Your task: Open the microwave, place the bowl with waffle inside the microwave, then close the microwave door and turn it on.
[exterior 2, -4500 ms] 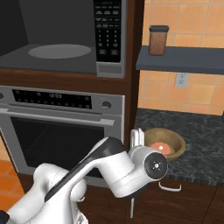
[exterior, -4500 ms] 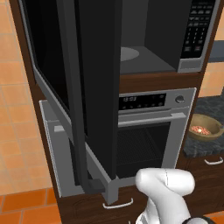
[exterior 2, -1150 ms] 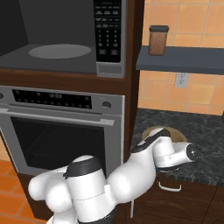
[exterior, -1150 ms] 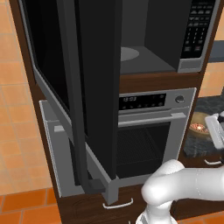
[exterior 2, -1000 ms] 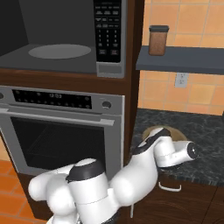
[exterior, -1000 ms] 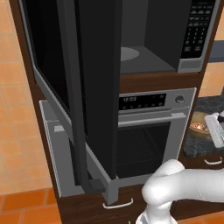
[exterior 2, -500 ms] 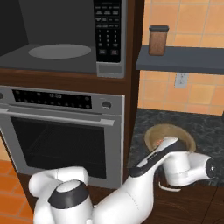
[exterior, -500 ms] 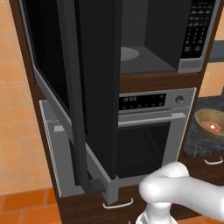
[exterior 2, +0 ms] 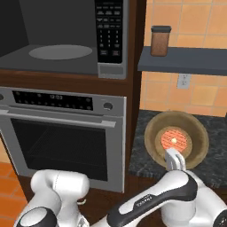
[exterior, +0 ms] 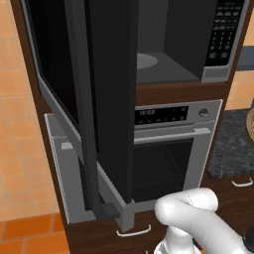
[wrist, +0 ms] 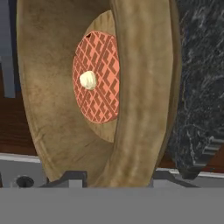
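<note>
The microwave (exterior 2: pixel 66 40) stood with its door (exterior: pixel 106 99) swung wide to the left, the grey cavity and its round plate showing above the oven (exterior 2: pixel 62 133). The bowl (exterior 2: pixel 176 136) was held up in the air above the dark speckled bench (exterior 2: pixel 146 166), just right of the oven column, with the waffle (exterior 2: pixel 174 140) lying flat in its middle, a pale dab on top.

The tool (exterior 2: pixel 174 160) was at the bowl's near rim. In the hand view the rim (wrist: pixel 140 100) ran straight up between the two finger tips, one inside the bowl and one outside, so the jaws stood partly apart astride the wall of the bowl. The fingers pressed on the rim, though the tips were mostly hidden at the bottom of that view.

A brown jar (exterior 2: pixel 160 41) stood on the shelf (exterior 2: pixel 186 60) above the bench, well apart from the bowl.
</note>
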